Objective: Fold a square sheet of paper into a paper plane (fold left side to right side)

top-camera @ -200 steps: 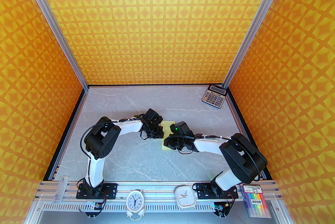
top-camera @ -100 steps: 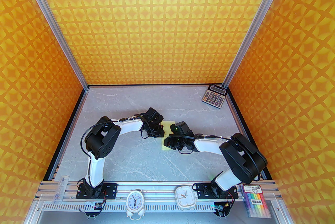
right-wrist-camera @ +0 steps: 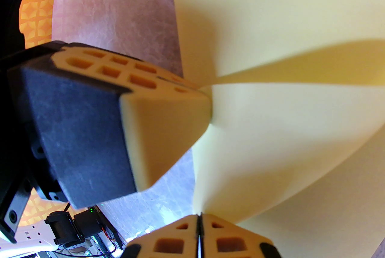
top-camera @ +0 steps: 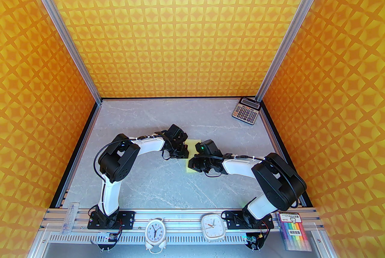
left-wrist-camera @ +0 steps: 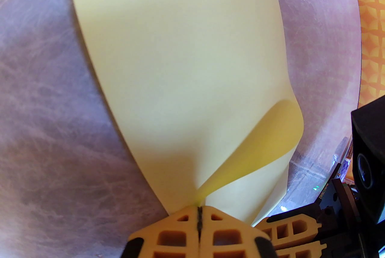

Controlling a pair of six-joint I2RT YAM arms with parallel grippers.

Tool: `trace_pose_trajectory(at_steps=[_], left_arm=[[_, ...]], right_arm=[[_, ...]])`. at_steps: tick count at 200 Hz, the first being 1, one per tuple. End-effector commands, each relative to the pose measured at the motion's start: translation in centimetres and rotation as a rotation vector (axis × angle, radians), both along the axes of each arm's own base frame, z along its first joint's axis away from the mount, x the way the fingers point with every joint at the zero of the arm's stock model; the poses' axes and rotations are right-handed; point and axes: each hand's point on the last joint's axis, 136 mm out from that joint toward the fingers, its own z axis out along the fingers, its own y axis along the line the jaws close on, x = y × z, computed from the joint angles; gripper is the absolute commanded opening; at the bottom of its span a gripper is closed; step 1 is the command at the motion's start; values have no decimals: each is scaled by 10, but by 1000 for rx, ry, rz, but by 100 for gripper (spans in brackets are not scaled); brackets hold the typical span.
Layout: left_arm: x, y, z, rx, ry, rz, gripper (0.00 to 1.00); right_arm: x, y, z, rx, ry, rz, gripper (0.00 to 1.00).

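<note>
The left claw [left-wrist-camera: 198, 211] is closed tight on the left edge of the square sheet of paper [left-wrist-camera: 180, 55]. It raises a fold there that runs across the sheet, and the near part of the sheet is bowed up off the counter [left-wrist-camera: 36, 100]. Just beside it, on what looks like the same edge, the right claw [right-wrist-camera: 199, 217] is likewise pinched shut on the paper, lifting a shallow ridge. From above, the wrists cover most of the sheet, and its far and near margins peek out mid-counter. Bare marble surrounds it on every side. The calculator [top-camera: 246, 110] sits well apart in the far right corner.
</note>
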Motion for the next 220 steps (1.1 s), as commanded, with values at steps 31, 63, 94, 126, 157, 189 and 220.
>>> trace_pose_trajectory(at_steps=[31, 63, 94, 126, 157, 189, 220], left_arm=[[3, 5, -3, 25, -5, -1, 2], [4, 5, -3, 24, -5, 1, 1], [4, 5, -1, 21, -7, 3, 1], [15, 15, 1, 24, -15, 35, 1], [15, 15, -2, 30, -9, 34, 2], [14, 14, -3, 25, -6, 32, 1], [11, 14, -6, 29, -1, 31, 1]], right_arm=[[1, 1, -3, -17, 3, 8, 10], [1, 1, -2, -16, 1, 7, 10], [2, 1, -3, -18, 2, 7, 11], [2, 1, -4, -20, 3, 6, 11], [2, 1, -4, -19, 5, 7, 11], [2, 2, -4, -18, 6, 8, 11], [4, 4, 2, -6, -13, 12, 11]])
